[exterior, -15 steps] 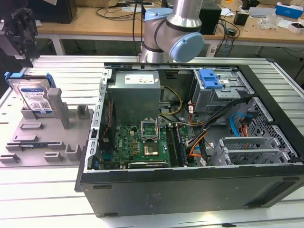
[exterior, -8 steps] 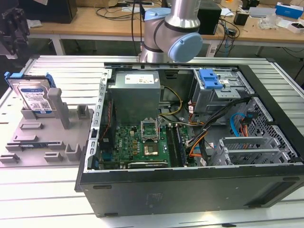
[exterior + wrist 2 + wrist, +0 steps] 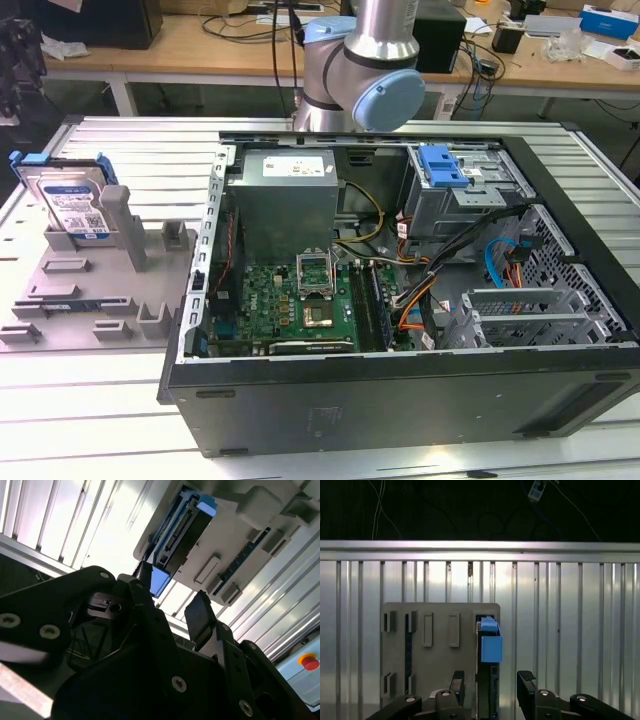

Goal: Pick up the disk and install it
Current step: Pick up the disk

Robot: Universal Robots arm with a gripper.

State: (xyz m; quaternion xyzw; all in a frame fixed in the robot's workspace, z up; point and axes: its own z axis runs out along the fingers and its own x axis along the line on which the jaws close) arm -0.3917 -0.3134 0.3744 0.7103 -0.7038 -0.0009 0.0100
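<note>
The disk (image 3: 72, 203), a silver drive with a white-and-blue label in a blue bracket, stands on edge in a grey holder (image 3: 120, 270) on the table, at the exterior view's left. Both wrist views show the disk edge-on (image 3: 489, 647) (image 3: 181, 530) in the same holder (image 3: 437, 650) (image 3: 235, 540), some distance beyond the fingers. My gripper (image 3: 491, 680) (image 3: 172, 602) is open, its two black fingers (image 3: 526, 679) spread with the disk's edge lined up in the gap and nothing held. The arm (image 3: 362, 60) rises at the back centre.
An open computer case (image 3: 400, 380) lies in the middle of the slatted table (image 3: 120, 140). Inside it are a grey power supply (image 3: 285, 195), a green motherboard (image 3: 300, 300), loose cables (image 3: 430, 290) and a drive cage with a blue latch (image 3: 443, 165). A cluttered workbench (image 3: 200, 45) stands behind.
</note>
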